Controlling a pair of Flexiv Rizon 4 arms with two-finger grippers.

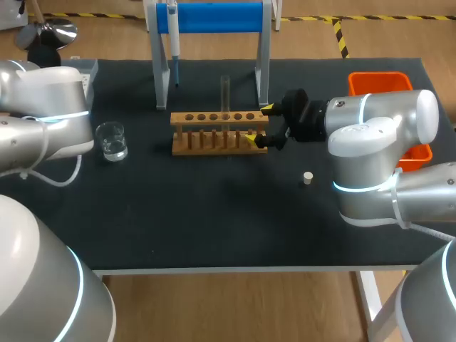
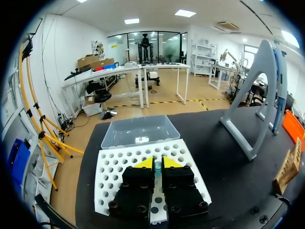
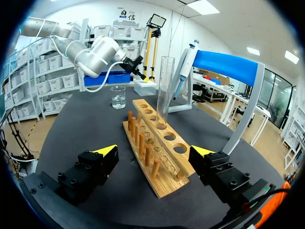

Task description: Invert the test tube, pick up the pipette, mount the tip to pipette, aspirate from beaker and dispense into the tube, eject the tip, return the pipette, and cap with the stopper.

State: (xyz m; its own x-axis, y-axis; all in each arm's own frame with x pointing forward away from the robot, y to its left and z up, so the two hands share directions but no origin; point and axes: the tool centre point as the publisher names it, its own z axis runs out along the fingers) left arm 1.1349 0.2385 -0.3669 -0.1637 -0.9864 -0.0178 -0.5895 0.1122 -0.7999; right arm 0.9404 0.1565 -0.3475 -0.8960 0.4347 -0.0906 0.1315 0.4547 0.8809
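Observation:
A clear test tube stands upright in a middle hole of the wooden rack. My right gripper is open, one finger on each side of the rack's right end, touching nothing. The pipette hangs on the blue-topped stand. My left gripper hangs over the white tip rack, its fingers shut on a small bluish pipette tip. In the head view the left arm hides this gripper. The beaker holds water. The stopper lies on the mat.
An orange bin sits at the back right, behind my right arm. A clear lid lies just beyond the tip rack. The stand's grey legs rise behind the wooden rack.

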